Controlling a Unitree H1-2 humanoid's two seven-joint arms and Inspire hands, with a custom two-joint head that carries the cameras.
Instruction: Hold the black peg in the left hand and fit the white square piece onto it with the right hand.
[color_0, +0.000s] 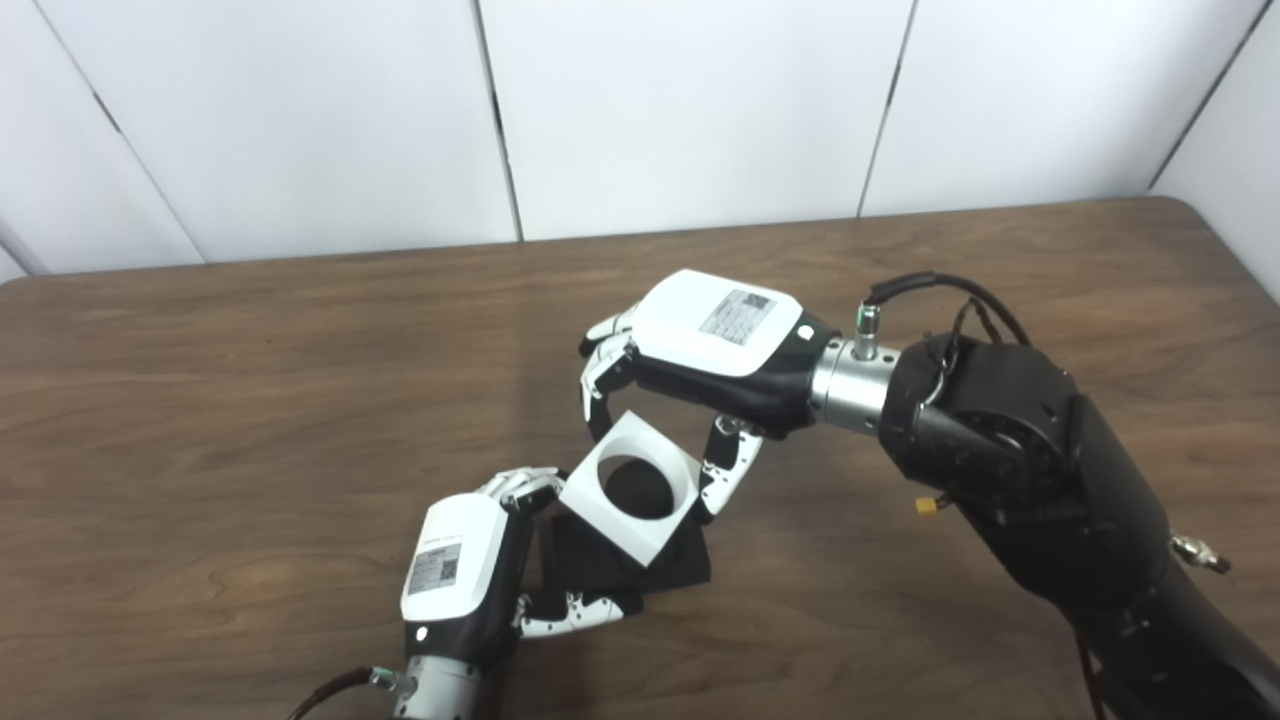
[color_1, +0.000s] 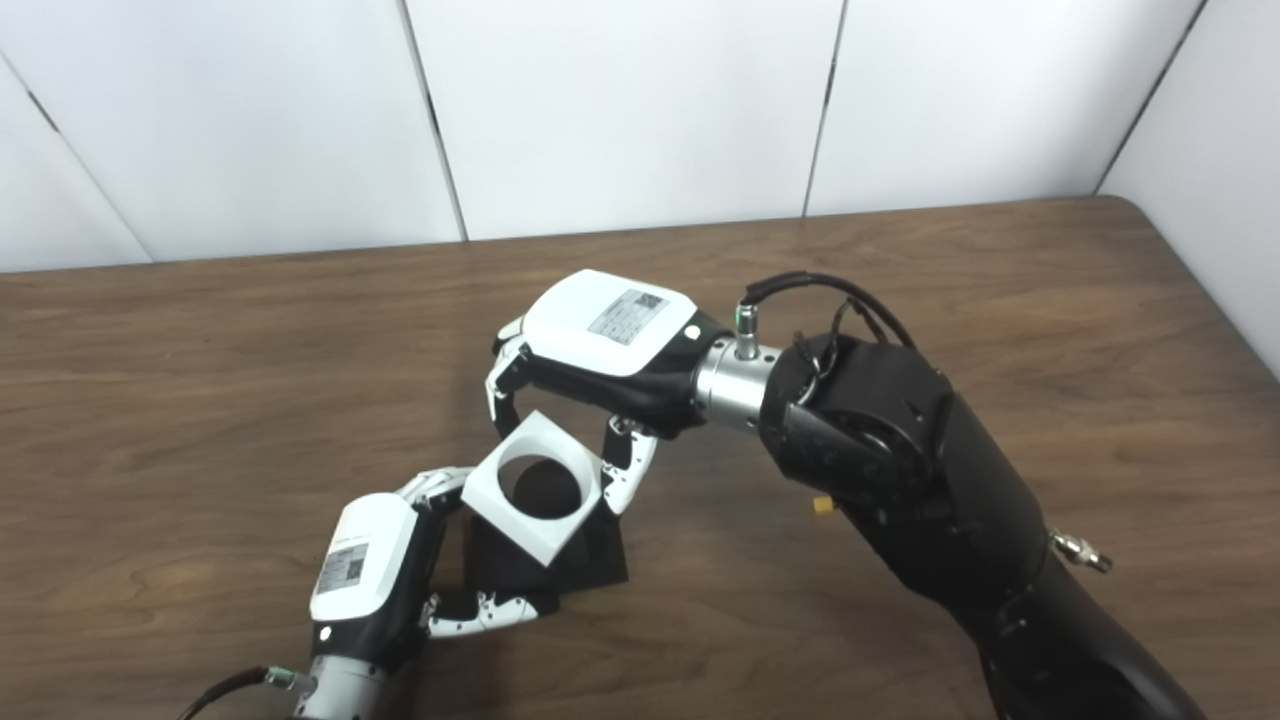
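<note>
The black peg sits on a flat black square base (color_0: 680, 568) low in the middle of the table. My left hand (color_0: 460, 575) is shut on that base from its left side, thumb under the near edge. The white square piece (color_0: 630, 487), with a round hole in its middle, hangs right over the base. The dark rounded top of the peg (color_0: 640, 488) shows through the hole. My right hand (color_0: 700, 345) reaches in from the right and is shut on the white piece, fingers on its far corner, thumb on its right side.
The brown wooden table (color_0: 250, 400) stretches wide to the left and back. White wall panels stand behind its far edge. My bulky black right forearm (color_0: 1040, 480) crosses the right side of the table.
</note>
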